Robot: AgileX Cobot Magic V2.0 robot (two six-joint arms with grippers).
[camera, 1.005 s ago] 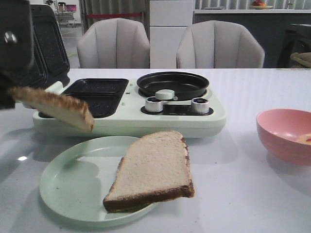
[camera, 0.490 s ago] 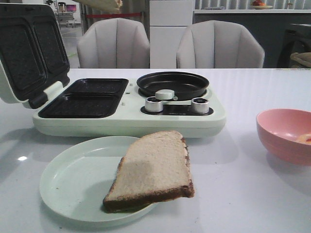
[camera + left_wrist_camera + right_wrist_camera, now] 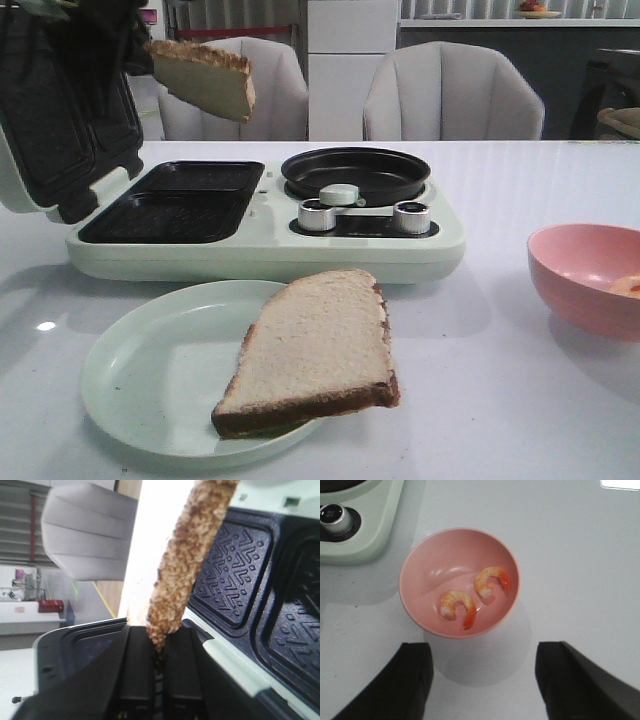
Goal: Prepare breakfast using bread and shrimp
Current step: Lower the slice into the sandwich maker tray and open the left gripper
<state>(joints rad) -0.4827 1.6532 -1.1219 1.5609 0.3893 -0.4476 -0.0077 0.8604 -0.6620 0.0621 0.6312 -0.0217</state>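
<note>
Up at the far left, the left pincer (image 3: 160,675) has its fingers clamped on the crust edge of one bread slice (image 3: 205,78), which hangs in the air above the open sandwich maker (image 3: 265,235), near its raised lid (image 3: 65,110). The other slice (image 3: 315,350) lies on the pale green plate (image 3: 140,385) at the near side of the table (image 3: 500,400), its right edge sticking out past the rim.

What worries me: the grip is only on a thin bit of crust. Bread is soft, so I'd guess it could tear or swing loose on the way down and land half on the divider between the two dark grill wells (image 3: 180,200) instead of flat in one. The lid is also close beside the held slice, so clipping it looks possible.

The views split the info nicely. Only the left wrist view shows the actual pinch on the crust; in the front view the pincer itself is mostly a dark blob. The front view barely shows a sliver of orange in the pink bowl (image 3: 590,280), while the right wrist view looks straight down on two curled shrimp (image 3: 457,607) in it, with the right pincer (image 3: 482,680) spread wide and holding nothing, above the bowl's near side.
</note>
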